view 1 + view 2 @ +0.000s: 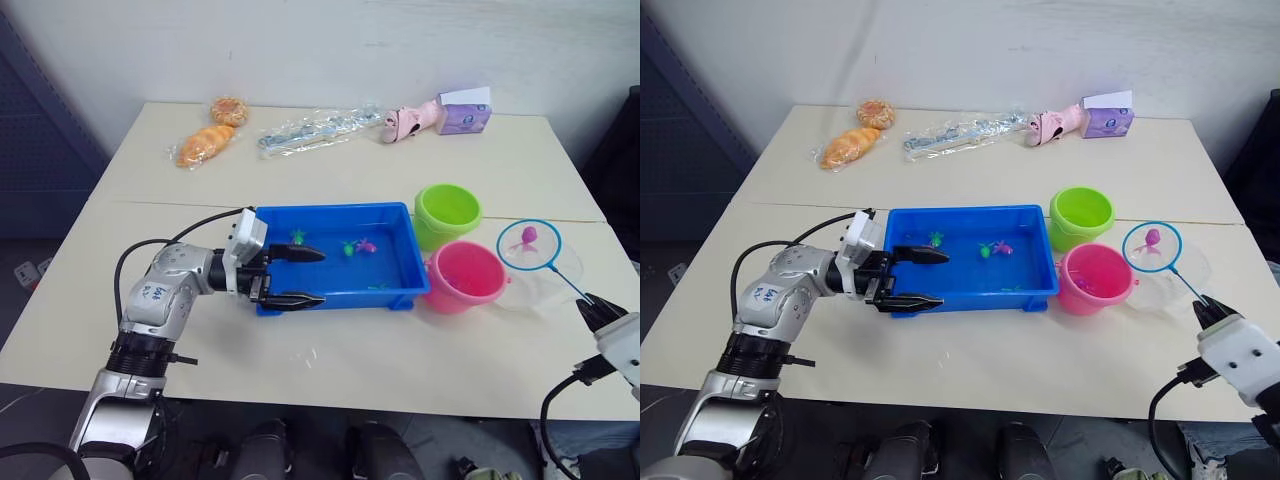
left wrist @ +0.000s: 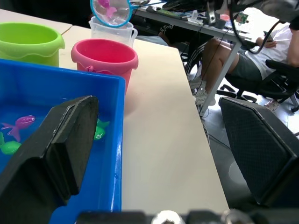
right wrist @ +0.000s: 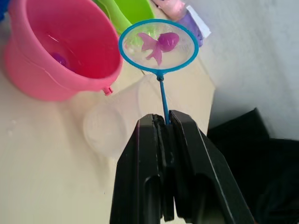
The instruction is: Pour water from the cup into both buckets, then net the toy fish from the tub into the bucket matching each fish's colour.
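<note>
My right claw [image 3: 167, 122] is clenched on the net [image 3: 159, 45] handle, a pink fish [image 3: 160, 44] in the hoop above the cup [image 1: 1170, 285], beside the pink bucket [image 1: 464, 275]. My left claw [image 1: 303, 276] gapes, straddling the tub [image 1: 400, 290]'s near rim.

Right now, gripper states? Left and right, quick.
Left gripper: open, holding nothing, fingers straddling the near wall of the tub.
Right gripper: shut on the net handle; a pink fish sits in the net.
</note>
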You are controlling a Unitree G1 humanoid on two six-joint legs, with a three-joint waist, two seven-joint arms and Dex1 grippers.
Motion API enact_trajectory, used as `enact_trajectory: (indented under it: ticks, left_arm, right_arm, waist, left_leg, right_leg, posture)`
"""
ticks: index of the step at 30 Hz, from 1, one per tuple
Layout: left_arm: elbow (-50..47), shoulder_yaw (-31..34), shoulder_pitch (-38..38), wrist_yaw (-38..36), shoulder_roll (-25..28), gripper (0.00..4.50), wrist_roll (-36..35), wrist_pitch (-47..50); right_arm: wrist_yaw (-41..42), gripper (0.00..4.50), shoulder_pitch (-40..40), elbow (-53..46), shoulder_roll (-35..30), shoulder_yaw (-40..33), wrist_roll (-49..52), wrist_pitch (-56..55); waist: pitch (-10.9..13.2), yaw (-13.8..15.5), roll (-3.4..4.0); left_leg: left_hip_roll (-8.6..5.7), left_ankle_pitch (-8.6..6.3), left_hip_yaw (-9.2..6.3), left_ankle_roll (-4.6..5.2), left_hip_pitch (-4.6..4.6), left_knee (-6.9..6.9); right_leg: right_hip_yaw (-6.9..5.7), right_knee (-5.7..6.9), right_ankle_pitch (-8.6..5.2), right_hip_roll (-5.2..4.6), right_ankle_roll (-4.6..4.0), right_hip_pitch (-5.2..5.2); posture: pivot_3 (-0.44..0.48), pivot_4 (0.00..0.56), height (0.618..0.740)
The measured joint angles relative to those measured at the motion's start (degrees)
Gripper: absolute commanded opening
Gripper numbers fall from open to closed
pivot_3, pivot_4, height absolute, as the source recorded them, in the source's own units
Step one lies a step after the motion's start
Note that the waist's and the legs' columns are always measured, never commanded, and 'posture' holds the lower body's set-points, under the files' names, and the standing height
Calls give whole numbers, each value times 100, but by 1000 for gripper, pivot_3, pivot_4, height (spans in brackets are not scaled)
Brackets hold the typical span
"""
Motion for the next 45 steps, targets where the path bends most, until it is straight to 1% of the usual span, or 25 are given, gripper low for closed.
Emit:
enact_trajectory:
  ticks: [6, 13, 16, 19, 26, 30, 32, 33, 37, 38, 40, 42, 43, 45]
  left_arm:
    - [-45, -28, 7, 97, -61, 4428, -3, 51]
    - [-107, -28, 18, 159, -75, 4428, -4, 81]
    - [-107, -28, 18, 162, -79, 4428, -4, 81]
    - [-102, -28, 17, 161, -101, 4428, -4, 78]
    - [-35, -38, 12, 151, -173, 4428, -2, 63]
    - [-25, -39, 13, 151, -188, 4428, -2, 40]
    - [-25, -39, 13, 154, -190, 4428, -2, 38]
    - [-25, -39, 14, 154, -189, 4428, -2, 34]
    - [-25, -29, 24, 149, -142, 4428, -2, 20]
    - [-26, -9, 41, 144, -95, 4428, -2, 14]
    - [-9, 148, 138, 126, 79, 4428, -5, -32]
    - [-3, 295, 190, 127, 188, 4428, -17, -82]
    - [-7, 370, 224, 126, 226, 4428, -21, -103]
    - [-19, 606, 426, 122, 454, 4428, -43, -157]
  right_arm:
    - [-890, 0, -5, 874, -110, 298, -1407, -1586]
    - [-2065, 0, 134, 1375, -264, 356, -2902, -2394]
    - [-2316, 0, 176, 1443, -305, 355, -3140, -2519]
    - [-2872, 0, 173, 1459, -422, 355, -3686, -2811]
    - [-3134, 0, -14, 1466, -512, 354, -3906, -2604]
    - [-3140, 0, 3, 1479, -535, 350, -3876, -2454]
    - [-3068, 0, 8, 1479, -534, 296, -3684, -2393]
    - [-2976, 0, 12, 1478, -531, 266, -3418, -2335]
    - [-2432, 0, -24, 1353, -536, 260, -2182, -2263]
    - [-2169, 0, -79, 1225, -564, 358, -1686, -2094]
    - [-1340, 0, -339, 736, -798, 804, -321, -1416]
    - [-701, 0, -624, 262, -962, 1175, 542, -645]
    - [-540, 0, -746, 145, -1004, 1299, 735, -400]
    - [-208, 0, -1401, -141, -1153, 1724, 1153, 379]
  waist:
    - [0, 1, 0]
    - [-1, 1, 2]
    - [-1, 0, 2]
    - [-1, -2, 2]
    - [-1, 1, 2]
    - [-1, 0, 3]
    - [-1, -1, 2]
    - [-1, -2, 3]
    - [-1, -14, 2]
    - [-1, -27, 2]
    - [-1, -116, 2]
    - [-1, -136, 2]
    - [-1, -130, 2]
    - [0, -168, 1]
  left_leg:
    - [0, 4, 0, -7, 0, 1]
    - [0, 9, 1, -14, 2, 2]
    - [0, 12, 1, -15, 2, 2]
    - [0, 19, 2, -19, 3, 2]
    - [1, 24, 1, -20, 4, 1]
    - [1, 25, 1, -19, 4, 1]
    - [1, 25, 2, -18, 5, 1]
    - [1, 25, 2, -18, 5, 1]
    - [1, 26, 2, -17, 7, 1]
    - [3, 26, 2, -17, 9, 1]
    - [7, 28, 3, -14, 19, 1]
    - [9, 28, -7, -13, 41, 0]
    - [9, 27, -9, -12, 54, -3]
    - [9, 13, -2, 8, 84, -14]
  right_leg:
    - [1, 1, 0, 1, 0, 0]
    - [3, 2, 0, 1, 0, 0]
    - [3, 3, 0, 2, 0, 0]
    - [4, 4, 0, 3, 0, 0]
    - [4, 7, 0, 4, 0, 0]
    - [5, 9, 0, 4, 0, 0]
    - [5, 10, 0, 3, 0, 0]
    - [5, 10, 0, 4, 0, 1]
    - [5, 13, 0, 3, 0, 2]
    - [5, 14, 0, 4, 0, 3]
    - [5, 18, 0, 6, 0, 12]
    - [-3, 19, 0, 6, 0, 38]
    - [-5, 15, 0, 5, 0, 51]
    - [2, 5, 0, 1, 0, 77]
  posture:
    - [0, 150, 740]
    - [0, 150, 740]
    - [0, 150, 740]
    - [0, 150, 740]
    - [0, 150, 740]
    - [0, 150, 740]
    - [0, 150, 740]
    - [0, 150, 740]
    - [0, 150, 740]
    - [0, 150, 740]
    - [0, 150, 740]
    - [0, 150, 740]
    - [0, 150, 740]
    - [0, 150, 740]
